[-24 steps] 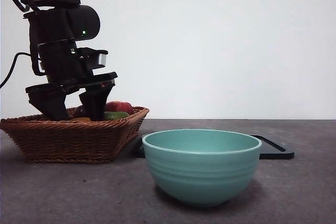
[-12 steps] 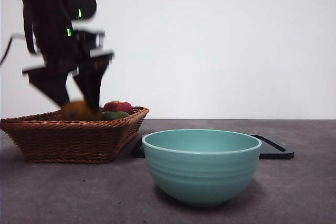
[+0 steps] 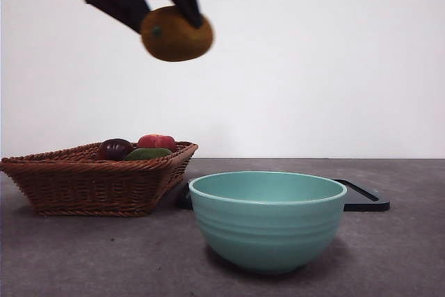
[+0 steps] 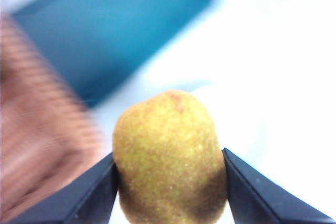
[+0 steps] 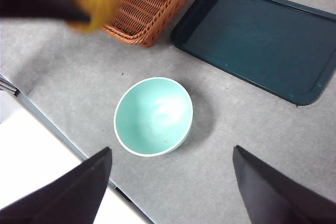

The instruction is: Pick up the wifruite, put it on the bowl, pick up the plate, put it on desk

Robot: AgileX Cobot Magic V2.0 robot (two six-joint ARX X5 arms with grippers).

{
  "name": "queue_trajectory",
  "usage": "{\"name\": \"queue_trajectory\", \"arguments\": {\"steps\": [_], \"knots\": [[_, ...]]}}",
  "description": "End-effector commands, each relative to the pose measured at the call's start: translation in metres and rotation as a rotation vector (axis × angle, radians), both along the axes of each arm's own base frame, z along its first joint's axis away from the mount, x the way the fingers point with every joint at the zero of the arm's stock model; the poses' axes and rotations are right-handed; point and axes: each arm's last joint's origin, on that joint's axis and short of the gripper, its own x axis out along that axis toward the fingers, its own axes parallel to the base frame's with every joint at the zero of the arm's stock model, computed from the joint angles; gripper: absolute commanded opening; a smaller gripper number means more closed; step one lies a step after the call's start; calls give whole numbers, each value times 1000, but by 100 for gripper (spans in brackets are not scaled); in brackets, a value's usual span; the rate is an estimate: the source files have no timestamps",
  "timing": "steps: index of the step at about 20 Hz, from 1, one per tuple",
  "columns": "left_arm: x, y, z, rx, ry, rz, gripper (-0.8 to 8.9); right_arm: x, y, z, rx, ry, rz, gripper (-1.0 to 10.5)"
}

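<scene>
We have the left end effector (image 3: pixel 170 15) high above the wicker basket (image 3: pixel 97 182), its two black jaws pinching the wifruite (image 3: pixel 176 33) by its flanks, and in the left wrist view the fruit (image 4: pixel 170 156) fills the gap between them. Our guess is that the height is there to clear the basket rim on the way across. The bowl (image 3: pixel 268 219) sits apart on the grey bench (image 3: pixel 403 255), mouth up and empty, a fair target for a drop from above. The right end effector (image 5: pixel 170 184) hangs off to the side of that bowl (image 5: pixel 153 116) with jaws spread wide, holding nothing (waiting, we judge, for the dark tray (image 5: pixel 257 40) beside the basket). A purple fruit (image 3: pixel 115 149), a red one (image 3: pixel 158 142) and a green one (image 3: pixel 147 153) lie in the basket. No brand, label or writing is readable anywhere.
</scene>
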Motion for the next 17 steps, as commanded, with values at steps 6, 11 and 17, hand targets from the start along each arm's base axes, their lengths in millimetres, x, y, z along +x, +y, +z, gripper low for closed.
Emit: {"name": "queue_trajectory", "arguments": {"steps": [6,11,17], "knots": [[-10,-58,-37,85,65,-178,239,1,1,5,6,-23,11,370],[-8,-89,-74,141,107,-232,239,1,1,5,5,-23,11,370],[-6,-110,-111,250,91,-245,239,1,1,5,5,-23,11,370]]}}
